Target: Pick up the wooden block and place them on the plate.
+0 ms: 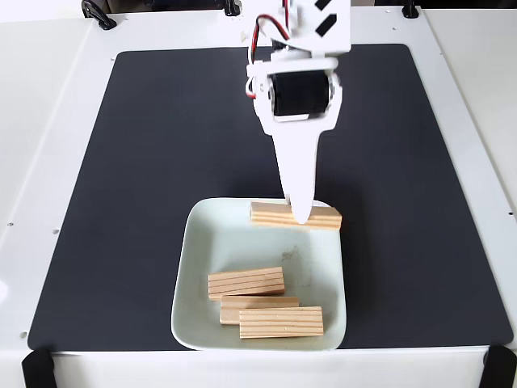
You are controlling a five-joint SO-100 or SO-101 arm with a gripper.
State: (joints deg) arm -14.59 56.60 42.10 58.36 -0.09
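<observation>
In the fixed view, a white table (48, 121) carries a large black mat (161, 162) that covers most of its top. Near the front edge of the mat sits the plate (234, 238), a square pale mint-white dish with rounded corners and a raised rim.

Four wooden blocks show here. One wooden block (271, 214) is held by the gripper above the far rim of the plate, its long side running left to right, its right end (329, 218) reaching toward the plate's far right corner. The other three lie inside the plate toward its near side: one block (246, 283) sits nearest the middle, slightly tilted; a second (258, 305) lies just in front of it and is partly covered; a third (281, 322) rests closest to the near rim, overlapping the second one.

The white arm comes down from the far side, with a black motor (297, 94) mounted in its wrist and red and black wires (266, 32) above. The gripper (300, 214) points down at a slant, its visible finger tapering to a tip that meets the block above the far rim. Only one finger's flat face shows, but the jaws are pressed on the block.
</observation>
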